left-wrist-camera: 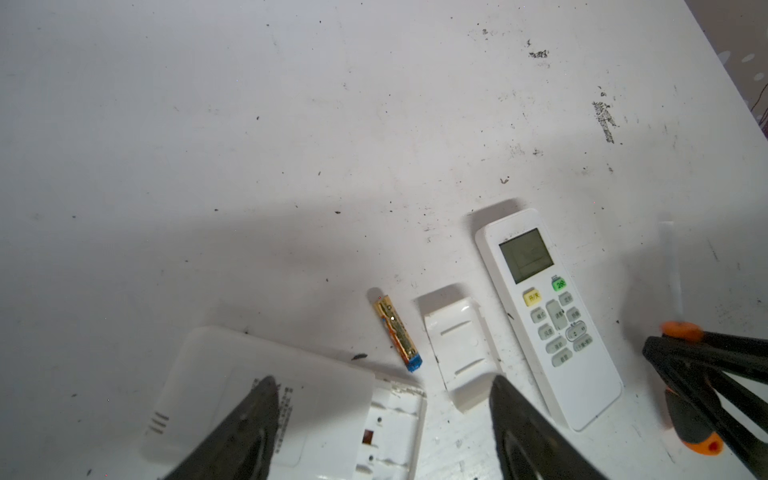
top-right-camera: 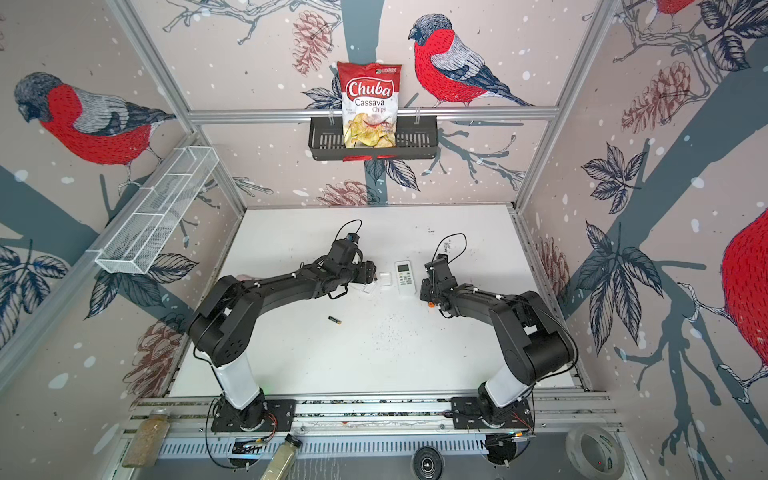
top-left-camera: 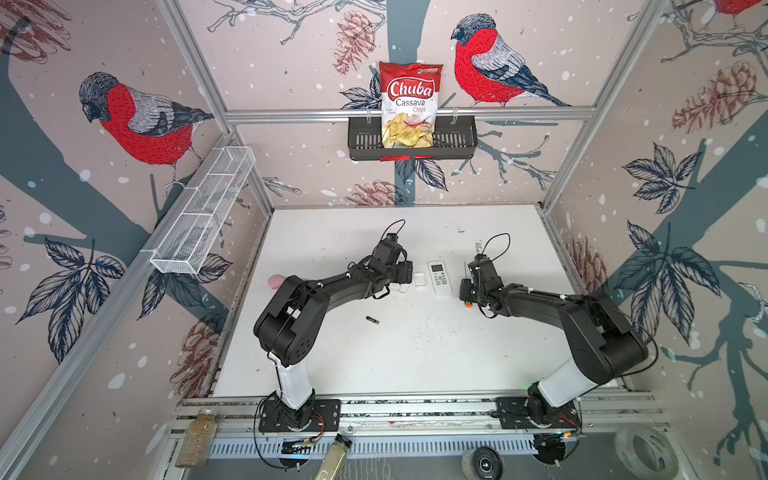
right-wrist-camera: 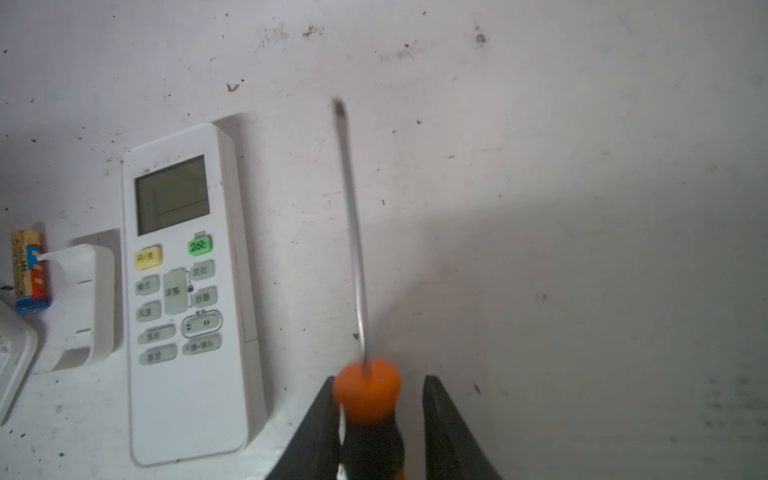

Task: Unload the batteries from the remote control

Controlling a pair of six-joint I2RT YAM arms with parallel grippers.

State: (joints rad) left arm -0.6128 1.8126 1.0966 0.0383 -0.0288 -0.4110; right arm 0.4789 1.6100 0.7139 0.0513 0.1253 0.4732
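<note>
In a top view a black battery [top-left-camera: 372, 319] lies at 8 o'clock of the white remote [top-left-camera: 439, 277]. In the left wrist view the left gripper [left-wrist-camera: 382, 382] gapes empty over an opened remote [left-wrist-camera: 324, 390], with a gold battery [left-wrist-camera: 397, 332] beside the cover [left-wrist-camera: 457, 345]. In the right wrist view the right gripper [right-wrist-camera: 381, 379] hangs loose around the screwdriver [right-wrist-camera: 368, 388].

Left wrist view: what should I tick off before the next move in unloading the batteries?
1. Left claw open, empty: ok.
2. Compartment of the overturned remote uncovered: ok.
3. Compartment emptied: cannot tell, partly out of frame.
4. Gold battery out on the table: ok.
5. Black battery out on the table: cannot tell, out of view.
6. Right claw gripping the screwdriver: cannot tell, a gap shows beside it.
</note>
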